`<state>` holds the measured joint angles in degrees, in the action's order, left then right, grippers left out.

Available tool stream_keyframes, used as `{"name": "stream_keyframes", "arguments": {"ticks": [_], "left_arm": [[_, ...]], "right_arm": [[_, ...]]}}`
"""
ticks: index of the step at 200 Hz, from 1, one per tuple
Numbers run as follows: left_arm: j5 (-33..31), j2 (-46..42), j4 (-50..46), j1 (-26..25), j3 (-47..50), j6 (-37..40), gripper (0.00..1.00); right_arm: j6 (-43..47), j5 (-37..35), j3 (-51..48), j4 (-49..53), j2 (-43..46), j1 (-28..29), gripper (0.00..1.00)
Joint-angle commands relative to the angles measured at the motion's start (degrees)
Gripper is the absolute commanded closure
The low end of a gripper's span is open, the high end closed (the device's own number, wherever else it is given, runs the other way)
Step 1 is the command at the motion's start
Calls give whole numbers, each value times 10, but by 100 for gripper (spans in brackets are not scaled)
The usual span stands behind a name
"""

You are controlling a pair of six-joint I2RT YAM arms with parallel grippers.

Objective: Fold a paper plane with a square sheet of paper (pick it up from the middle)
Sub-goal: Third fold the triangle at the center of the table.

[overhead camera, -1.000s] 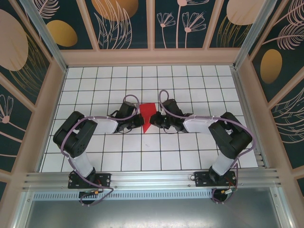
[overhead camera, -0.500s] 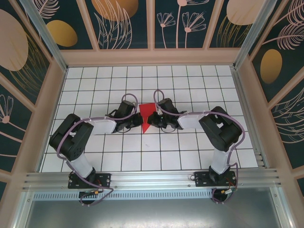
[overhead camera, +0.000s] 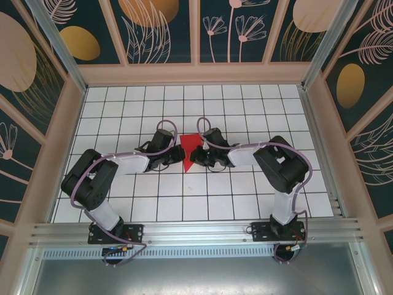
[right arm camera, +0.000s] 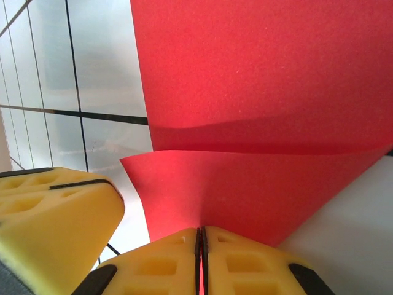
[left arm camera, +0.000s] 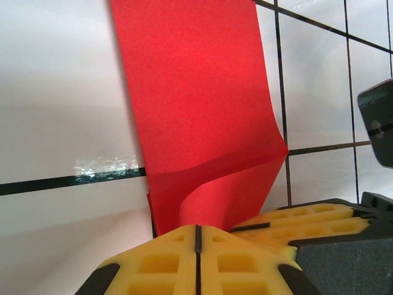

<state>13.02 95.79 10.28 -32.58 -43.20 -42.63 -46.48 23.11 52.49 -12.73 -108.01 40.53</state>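
Left gripper [left arm camera: 196, 238]: pads clenched together on the near edge of the square sheet of paper [left arm camera: 196, 92], whose lower flap curls up from them. Right gripper [right arm camera: 201, 238]: likewise clenched, nipping the edge of a folded red layer. The paper, creased to a tapering shape, sits mid-way across the gridded table [overhead camera: 245, 203], directly between the two wrists.

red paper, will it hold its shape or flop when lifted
Probably floppy: the paper curls up where the left gripper pinches it. Likely very light, since its edge looks thin. It could crease or tear if the right gripper, also pinching it, pulls away.
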Motion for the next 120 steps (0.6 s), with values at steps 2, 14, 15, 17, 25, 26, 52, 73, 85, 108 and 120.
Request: {"name": "stream_keyframes", "arguments": {"ticks": [2, 14, 15, 17, 25, 26, 52, 73, 85, 108, 120], "left_arm": [[9, -17, 4, 1, 5, 10, 89], [15, -16, 8, 1, 7, 9, 88], [15, -16, 8, 1, 7, 9, 88], [16, -15, 10, 1, 7, 9, 88], [20, -13, 12, 1, 8, 8, 88], [20, -13, 12, 1, 8, 8, 88], [29, -8, 20, 1, 11, 6, 87], [31, -6, 21, 1, 11, 5, 87], [32, -7, 22, 1, 12, 4, 87], [41, -12, 28, 0, 21, -1, 86], [51, -17, 38, 0, 31, -6, 86]], "right_arm": [[13, 16, 15, -7, -14, -3, 86], [14, 16, 17, -5, -16, -3, 86], [13, 16, 17, -5, -16, -3, 86], [14, 16, 17, -5, -17, -3, 86], [14, 16, 18, -2, -17, -3, 86], [14, 15, 19, -2, -17, -3, 86], [9, 3, 19, 9, -18, -3, 86], [0, -8, 20, 14, -17, -3, 86], [-5, -15, 20, 17, -17, -3, 86], [-19, -28, 20, 20, -17, -4, 86], [-24, -32, 19, 19, -16, -4, 86]]}}
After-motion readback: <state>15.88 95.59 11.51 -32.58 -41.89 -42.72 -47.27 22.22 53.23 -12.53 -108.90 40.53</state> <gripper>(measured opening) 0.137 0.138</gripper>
